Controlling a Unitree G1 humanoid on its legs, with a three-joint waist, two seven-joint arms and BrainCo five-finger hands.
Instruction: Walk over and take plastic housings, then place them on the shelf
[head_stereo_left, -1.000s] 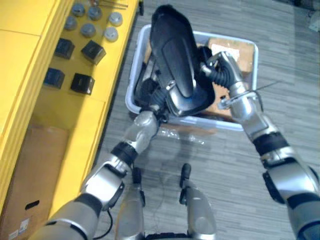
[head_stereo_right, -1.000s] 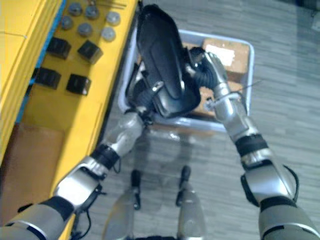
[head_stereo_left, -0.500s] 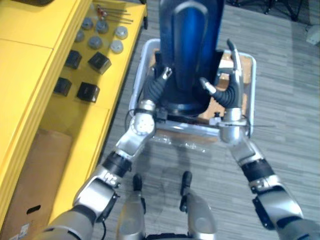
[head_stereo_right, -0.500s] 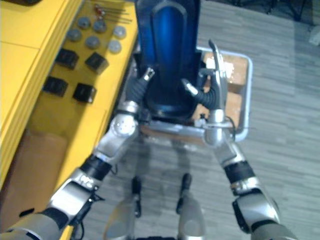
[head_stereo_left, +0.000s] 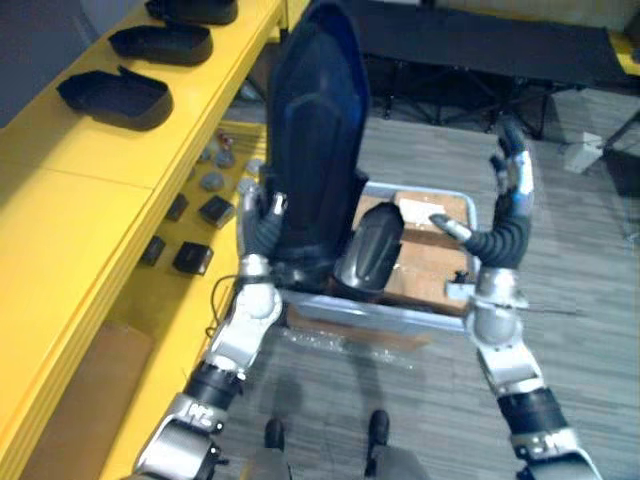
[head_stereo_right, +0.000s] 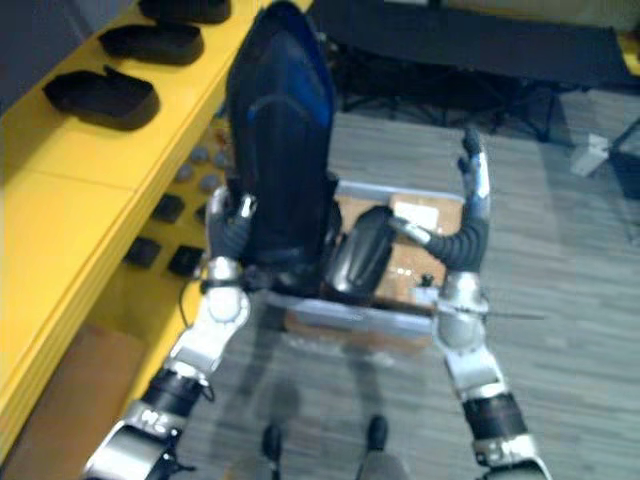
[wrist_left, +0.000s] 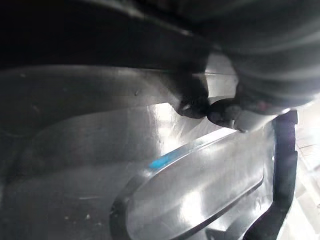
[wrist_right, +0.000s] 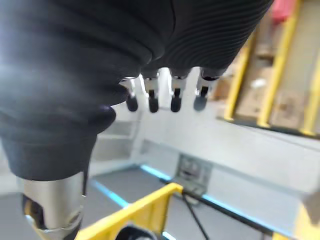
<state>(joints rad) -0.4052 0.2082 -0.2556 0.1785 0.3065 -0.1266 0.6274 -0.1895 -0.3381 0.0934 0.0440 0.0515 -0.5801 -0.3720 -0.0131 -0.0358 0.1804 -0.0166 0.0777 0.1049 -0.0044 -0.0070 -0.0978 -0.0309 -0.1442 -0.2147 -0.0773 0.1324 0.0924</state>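
Left arm bent upward, left hand (head_stereo_left: 256, 224) raised. Right arm bent upward, right hand (head_stereo_left: 514, 180) higher, fingers straight, thumb apart.

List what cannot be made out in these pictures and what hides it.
How the left hand holds the upright housing: covered by it in the eye views; left wrist view too close.
The bin's far left corner: eye views, behind that housing.
The small parts on the yellow shelf: eye views, too small.
The farthest housing: cut by the left eye view's top edge.
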